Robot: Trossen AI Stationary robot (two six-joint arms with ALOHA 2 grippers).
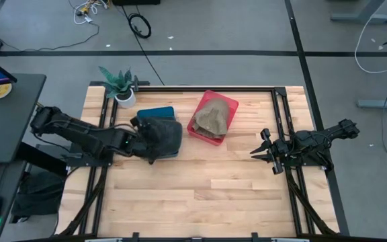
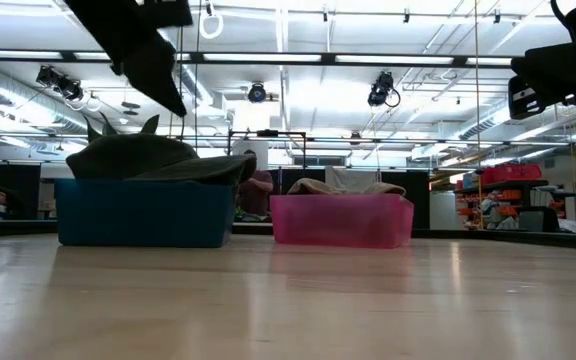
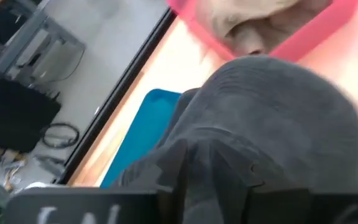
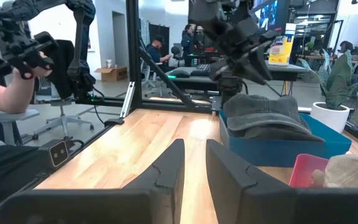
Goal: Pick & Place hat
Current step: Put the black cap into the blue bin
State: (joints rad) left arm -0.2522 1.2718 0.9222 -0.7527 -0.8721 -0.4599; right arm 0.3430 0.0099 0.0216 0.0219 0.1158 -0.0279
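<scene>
No text, label, brand, number or sign can be read in any view. Pale marks are seen on the dark bar (image 3: 79, 208) at the edge of the left wrist view, but they are too blurred to be made out. Print on a yellow container (image 4: 279, 48) behind the blue bin (image 4: 291, 146) is too small to be read.

Dark grey hat (image 1: 160, 136) – atop blue bin (image 1: 156, 112)

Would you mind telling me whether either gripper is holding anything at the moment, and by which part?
The right gripper is nearly closed and holds nothing. The left gripper is at the dark grey hat lying over the blue bin; whether it grips the hat cannot be told.
</scene>
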